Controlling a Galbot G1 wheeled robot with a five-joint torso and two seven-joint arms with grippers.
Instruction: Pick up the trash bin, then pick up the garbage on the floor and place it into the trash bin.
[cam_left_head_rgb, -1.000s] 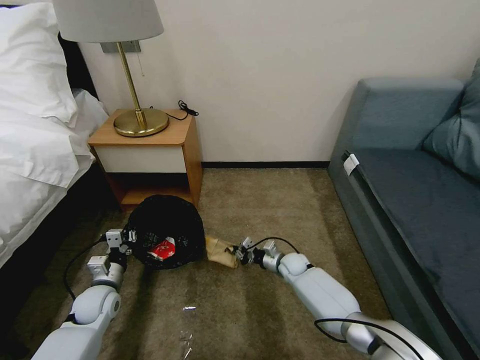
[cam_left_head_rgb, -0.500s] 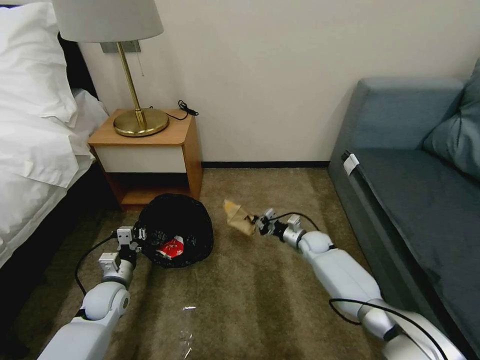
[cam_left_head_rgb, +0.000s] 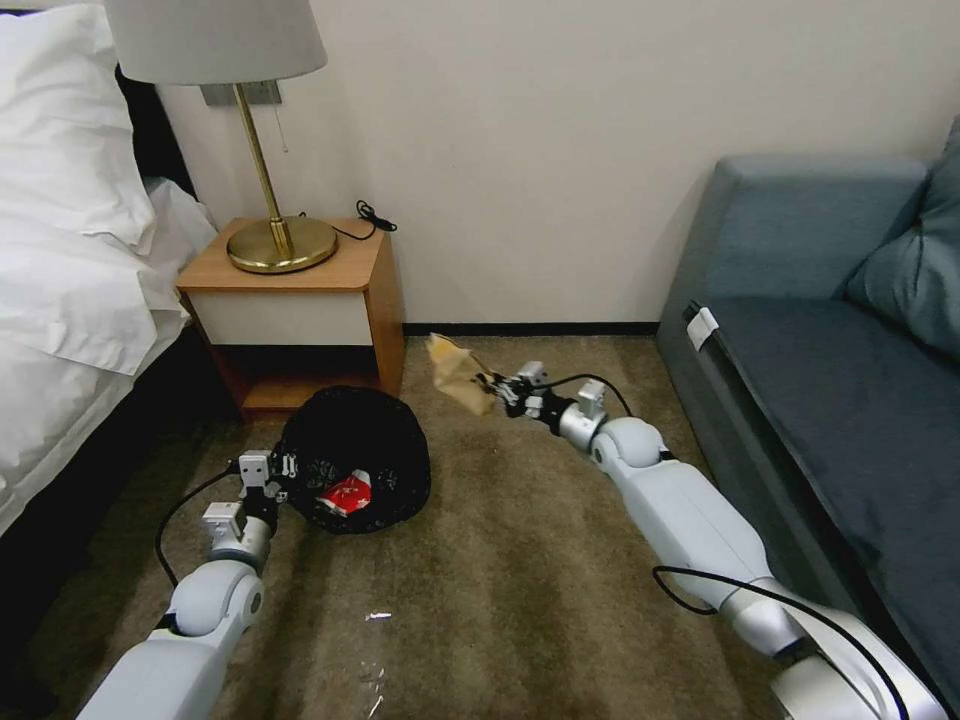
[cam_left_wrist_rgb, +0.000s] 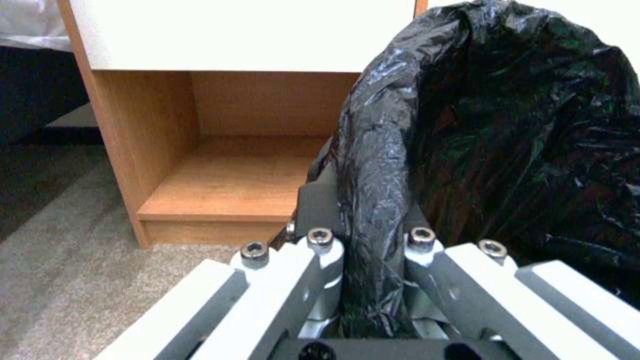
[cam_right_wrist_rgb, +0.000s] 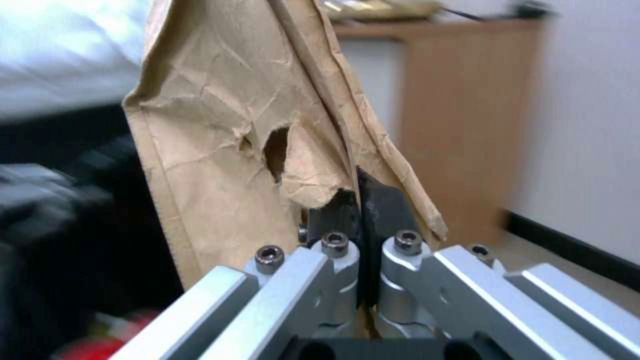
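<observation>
The left hand grips the bag-lined rim of the trash bin, held above the floor before the nightstand. The right hand pinches the crumpled paper bag in the air, beside the bin.

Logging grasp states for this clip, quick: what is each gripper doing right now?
Left gripper: shut on the bag-lined rim of the trash bin.
Right gripper: shut on the crumpled brown paper bag, held above the floor.
</observation>
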